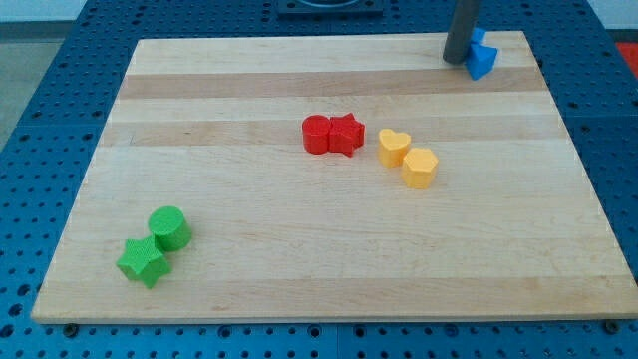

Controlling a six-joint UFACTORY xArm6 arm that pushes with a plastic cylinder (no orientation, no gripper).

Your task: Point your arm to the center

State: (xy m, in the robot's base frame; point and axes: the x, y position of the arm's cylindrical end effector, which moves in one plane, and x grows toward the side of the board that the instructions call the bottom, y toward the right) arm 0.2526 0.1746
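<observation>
My tip (456, 60) is at the view's top right, on the wooden board (299, 269), touching or just left of a blue block (482, 56) that it partly hides. Near the board's middle stand a red cylinder (316, 134) and a red star (346, 134), touching each other. Just right of them are a yellow heart block and a yellow hexagon block, one (394, 147) above and left of the other (421, 168). At the lower left a green cylinder (169, 227) sits beside a green star (142, 261).
The board lies on a blue perforated table (40, 120). The board's top edge is just above my tip, and its right edge is close to the blue block.
</observation>
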